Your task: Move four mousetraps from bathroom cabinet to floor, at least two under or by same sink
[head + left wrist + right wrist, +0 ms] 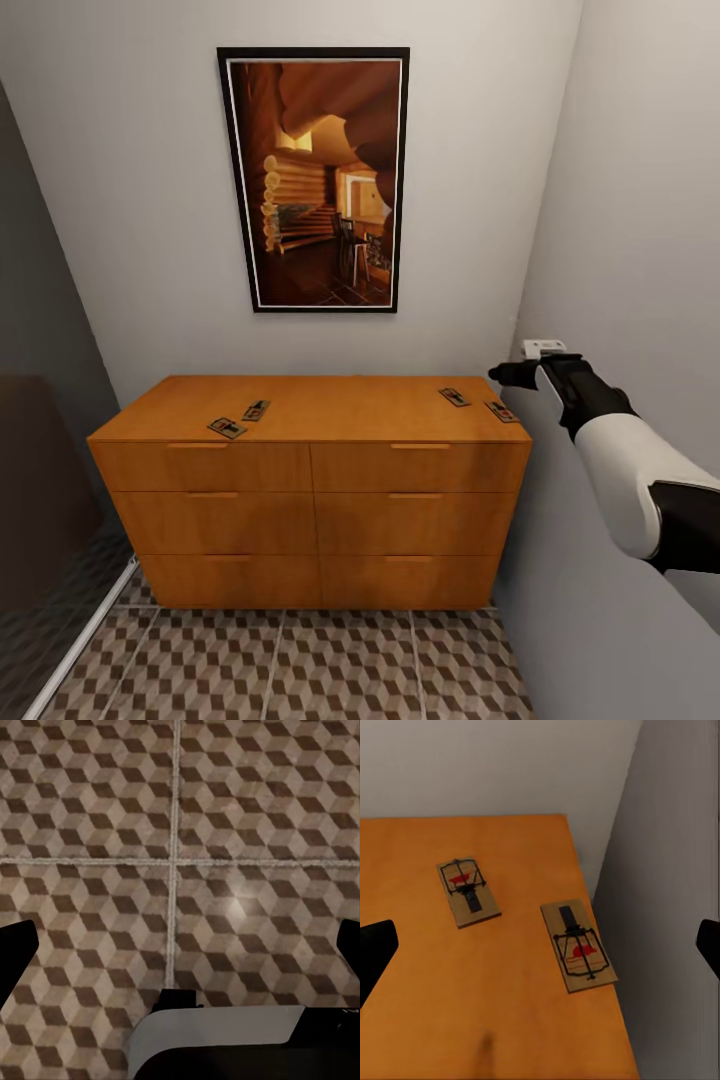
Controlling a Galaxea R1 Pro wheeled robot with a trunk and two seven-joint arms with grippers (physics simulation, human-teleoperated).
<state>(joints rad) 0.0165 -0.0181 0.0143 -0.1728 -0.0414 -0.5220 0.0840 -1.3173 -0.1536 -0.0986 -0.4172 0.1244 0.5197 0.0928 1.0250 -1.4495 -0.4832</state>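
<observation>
The orange-brown cabinet (310, 480) stands against the back wall with its drawers shut. Four mousetraps lie on its flat top: two near the front left (227, 427) (256, 410) and two at the right end (454, 397) (501, 411). My right gripper (507, 374) hovers above the cabinet's right end, open and empty. In the right wrist view the two right-hand traps (469, 891) (578, 945) lie below the spread fingers (375, 949). My left gripper (180, 945) is open over the cube-patterned bathroom floor (247, 817), holding nothing.
A grey wall (640, 250) runs close along the cabinet's right side, right beside my arm. A framed picture (313, 180) hangs above the cabinet. A dark panel (40, 480) with a white floor strip bounds the left. Tiled floor (300, 660) lies before the cabinet.
</observation>
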